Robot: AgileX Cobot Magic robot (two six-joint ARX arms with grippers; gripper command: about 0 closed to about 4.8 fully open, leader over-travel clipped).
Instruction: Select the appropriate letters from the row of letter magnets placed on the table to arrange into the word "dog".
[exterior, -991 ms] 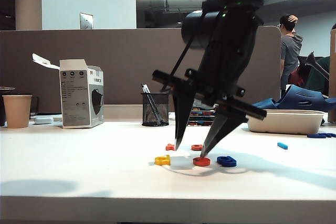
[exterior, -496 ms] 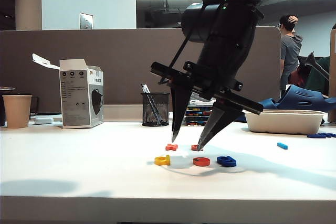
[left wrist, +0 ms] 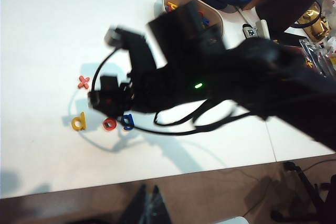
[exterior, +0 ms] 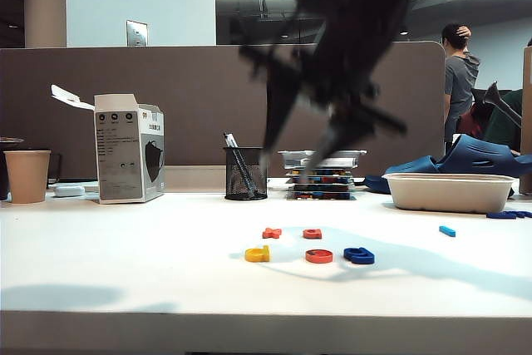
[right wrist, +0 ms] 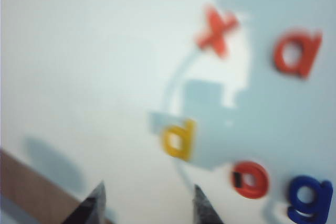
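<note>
On the white table (exterior: 125, 263), a yellow "d" (exterior: 258, 253), a red "o" (exterior: 318, 256) and a dark blue "g" (exterior: 359, 255) lie in a row near the front. A red-orange "x" (exterior: 271, 233) and "a" (exterior: 312, 234) lie just behind them. My right gripper (exterior: 287, 162) hangs blurred well above the letters, open and empty. The right wrist view shows its gripper (right wrist: 148, 191) apart from the "d" (right wrist: 179, 139), "o" (right wrist: 250, 179) and "g" (right wrist: 308, 199). My left gripper (left wrist: 148, 191) is shut, off the table's front edge; it looks onto the "d" (left wrist: 79, 121), "o" (left wrist: 109, 124) and "g" (left wrist: 127, 122).
A light blue bar (exterior: 447, 231) lies at the right. Along the back stand a paper cup (exterior: 27, 175), a mask box (exterior: 129, 149), a mesh pen holder (exterior: 246, 172), stacked cases (exterior: 322, 174) and a white tray (exterior: 453, 191). A person stands beyond the partition.
My right gripper has lifted from just above the red "o" to well above the table, still open and empty. The letters have not moved.
</note>
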